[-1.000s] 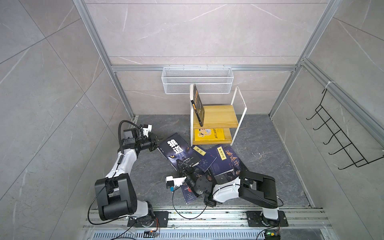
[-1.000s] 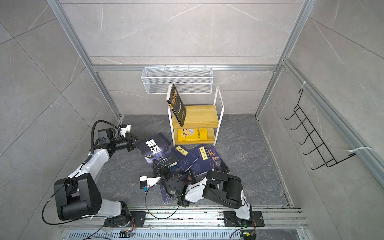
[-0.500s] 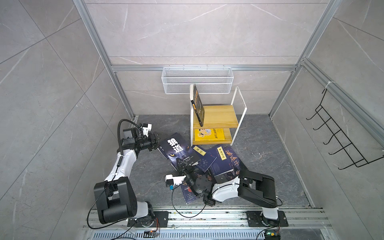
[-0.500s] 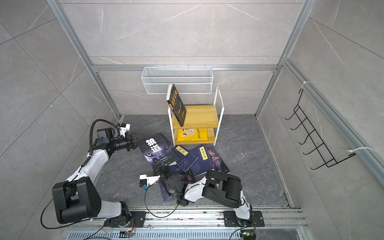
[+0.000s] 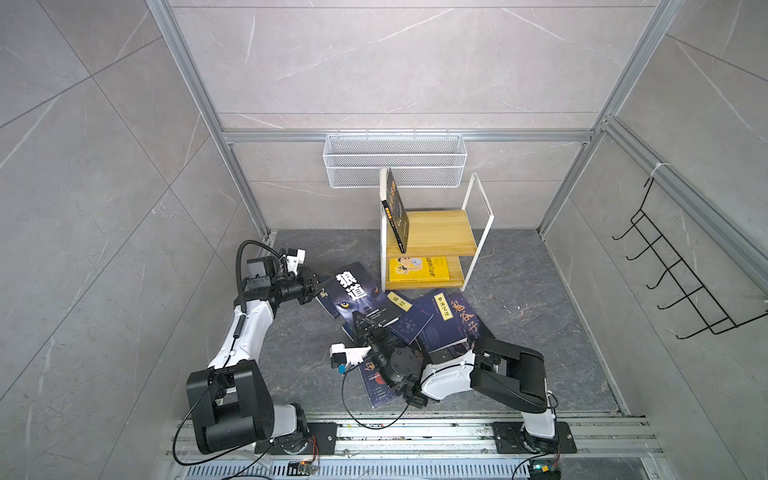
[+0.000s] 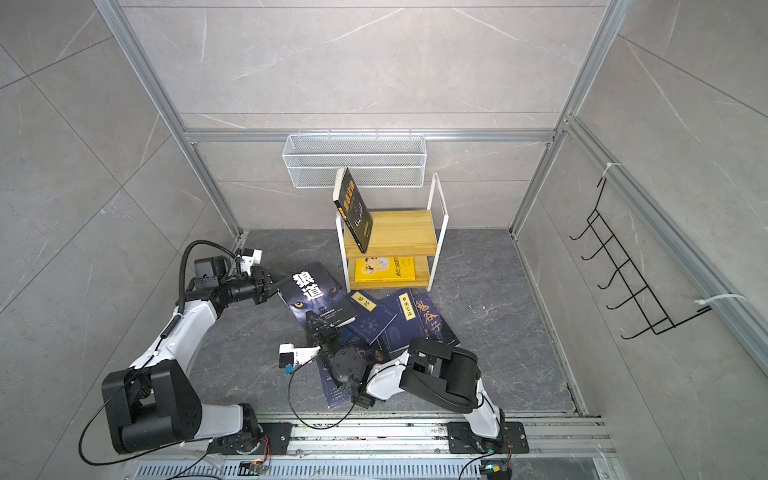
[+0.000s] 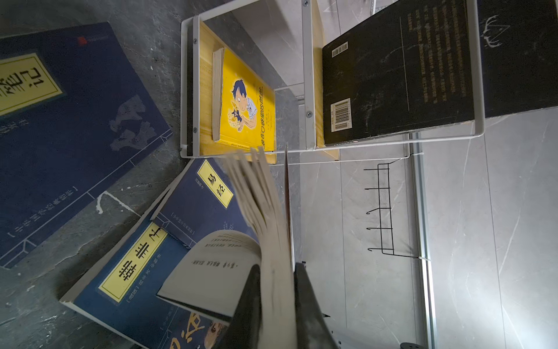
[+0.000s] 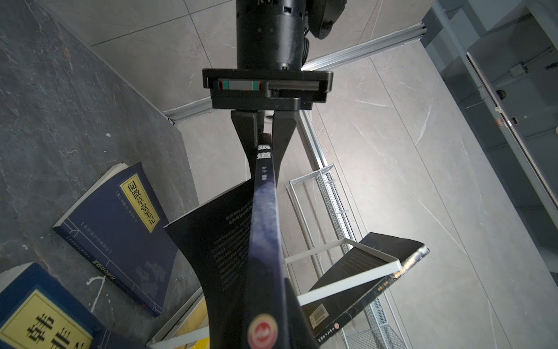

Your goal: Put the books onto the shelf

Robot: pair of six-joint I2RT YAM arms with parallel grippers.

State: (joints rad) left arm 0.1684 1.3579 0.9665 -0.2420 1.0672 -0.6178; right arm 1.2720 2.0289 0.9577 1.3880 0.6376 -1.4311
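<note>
The black wolf-eyes book [image 5: 357, 297] [image 6: 316, 297] is held between both arms, above the other books. My left gripper [image 5: 314, 286] [image 6: 272, 284] [image 7: 277, 272] is shut on its page block, whose pages [image 7: 265, 211] fan out. My right gripper [image 5: 368, 330] [image 6: 322, 330] [image 8: 265, 290] is shut on the other end, along the spine [image 8: 265, 229]. The shelf [image 5: 440, 232] [image 6: 399, 228] stands behind, with a black book [image 5: 397, 212] leaning on its top board and a yellow book [image 5: 417, 269] on the lower board. Navy books [image 5: 442, 328] [image 5: 409, 320] lie on the floor.
Above the shelf, a white wire basket [image 5: 395, 160] hangs on the back wall. On the right wall is a black hook rack [image 5: 673, 274]. Another navy book [image 5: 376, 386] lies under the right arm. Grey walls close in on the left, back and right sides.
</note>
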